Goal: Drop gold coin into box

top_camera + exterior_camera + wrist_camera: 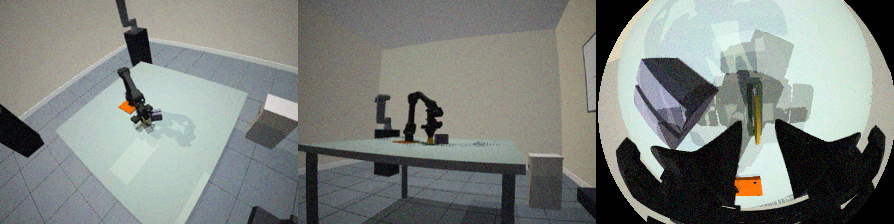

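Note:
The gold coin (144, 121) (430, 140) (757, 120) stands on edge in the dark-green holder (750, 102), seen nearly edge-on in the wrist view. My gripper (146, 118) (430, 137) (758, 124) points down, low over the coin, and is partly open. In the wrist view the coin shows between the fingertips, with a gap on each side; how far down the fingers reach beside it is hard to tell. The closed grey box (157, 115) (441, 139) (652, 102) stands close by, at the left in the wrist view. A dark slot line shows on its lighter face there.
An orange square (125, 106) (400, 141) (752, 187) lies at the arm's base on the pale table (177, 91) (475, 157). The box stands close beside the gripper. A white-topped cabinet (268, 122) (545, 181) and dark pedestals stand off the table.

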{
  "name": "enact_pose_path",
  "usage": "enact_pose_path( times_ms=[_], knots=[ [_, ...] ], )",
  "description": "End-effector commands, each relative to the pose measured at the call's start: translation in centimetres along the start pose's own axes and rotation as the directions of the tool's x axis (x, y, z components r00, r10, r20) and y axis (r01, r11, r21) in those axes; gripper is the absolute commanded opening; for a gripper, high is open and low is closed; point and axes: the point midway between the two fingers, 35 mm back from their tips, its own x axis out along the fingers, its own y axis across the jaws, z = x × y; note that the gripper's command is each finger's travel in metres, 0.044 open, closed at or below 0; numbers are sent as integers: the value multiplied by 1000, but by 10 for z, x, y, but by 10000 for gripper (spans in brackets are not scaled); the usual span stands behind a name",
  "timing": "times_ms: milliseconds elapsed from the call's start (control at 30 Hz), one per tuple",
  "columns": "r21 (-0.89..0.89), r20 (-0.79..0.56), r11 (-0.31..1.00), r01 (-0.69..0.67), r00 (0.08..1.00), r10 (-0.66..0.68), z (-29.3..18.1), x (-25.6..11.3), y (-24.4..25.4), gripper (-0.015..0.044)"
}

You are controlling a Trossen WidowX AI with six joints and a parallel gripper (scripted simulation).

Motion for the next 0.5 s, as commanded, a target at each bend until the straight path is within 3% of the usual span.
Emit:
enact_pose_path(
  times_ms=[0,467],
  knots=[
    [3,-12,1000,0,1000,0,-2,9,0,161],
    [4,-12,1000,-2,1000,2,-3,31,1,161]
  ],
)
